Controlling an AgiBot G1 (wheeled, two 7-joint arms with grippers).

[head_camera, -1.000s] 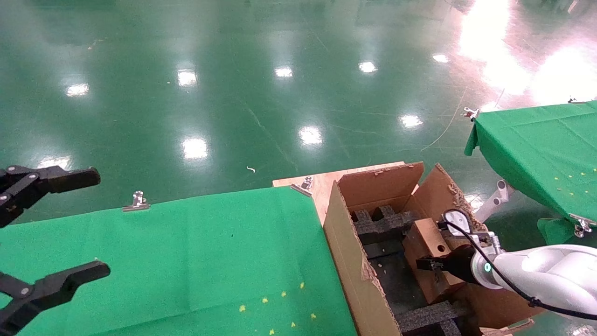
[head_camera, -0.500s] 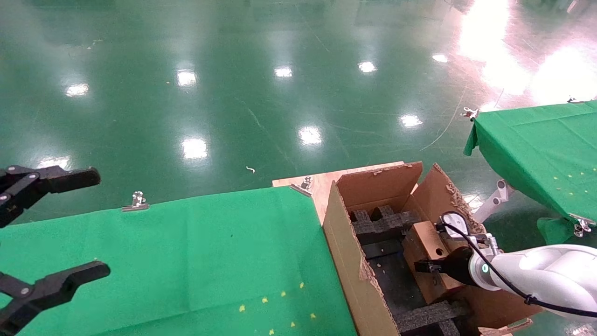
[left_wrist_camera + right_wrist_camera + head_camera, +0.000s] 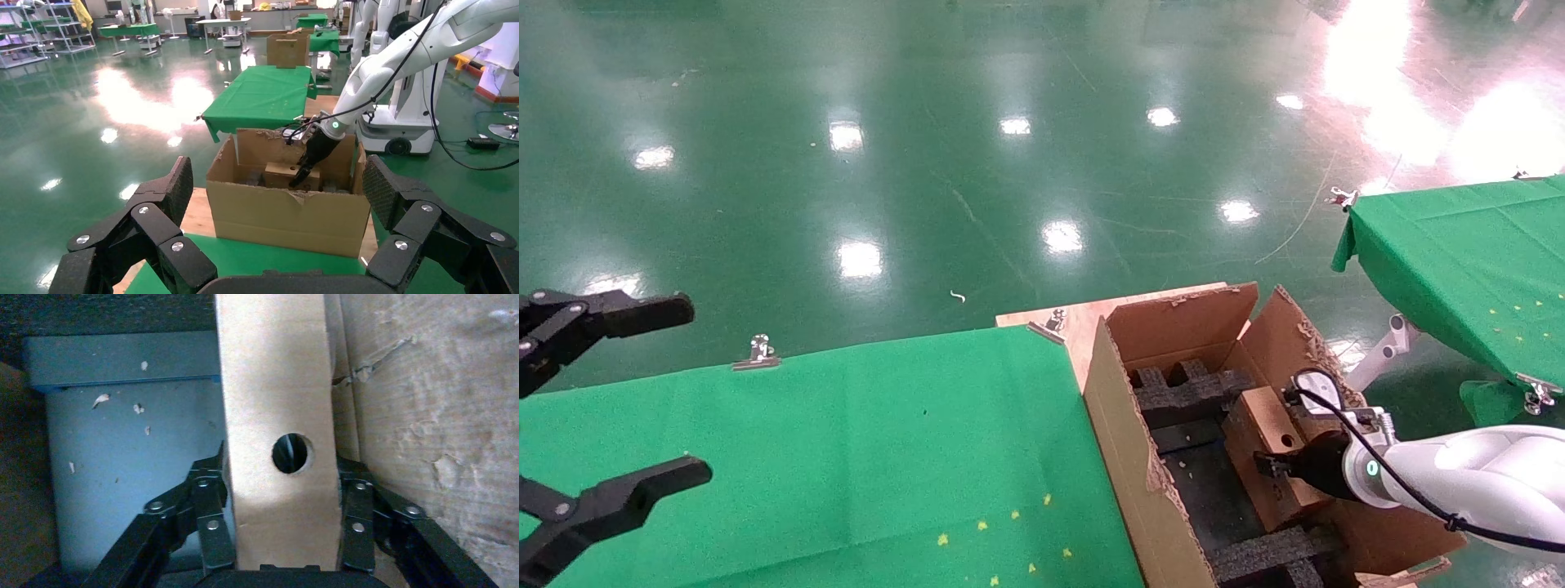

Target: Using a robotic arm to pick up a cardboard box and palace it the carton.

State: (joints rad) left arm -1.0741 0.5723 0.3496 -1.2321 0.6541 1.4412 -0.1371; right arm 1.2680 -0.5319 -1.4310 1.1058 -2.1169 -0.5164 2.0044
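The carton [image 3: 1124, 425] stands open to the right of the green table, with black foam inserts [image 3: 1185, 392] inside. My right gripper [image 3: 1279, 472], on the white arm, reaches into it. It is opening around the small cardboard box [image 3: 1261, 423], one finger on each side near its round hole. In the right wrist view the fingers [image 3: 211, 520] are on either side of the box [image 3: 275, 386] beside the carton's wall [image 3: 428, 416]. The left wrist view shows the carton [image 3: 287, 214], the box [image 3: 278, 174] and the right gripper [image 3: 304, 174]. My left gripper [image 3: 686, 390] is open and empty at the far left.
A green-clothed table [image 3: 846, 457] lies in front, held by metal clips [image 3: 758, 353]. The carton rests on a wooden board [image 3: 1083, 322]. A second green table [image 3: 1467, 261] stands at the right. Shiny green floor lies beyond.
My right gripper has shifted slightly with the cardboard box, which sits a little lower in the carton. The left arm has not moved.
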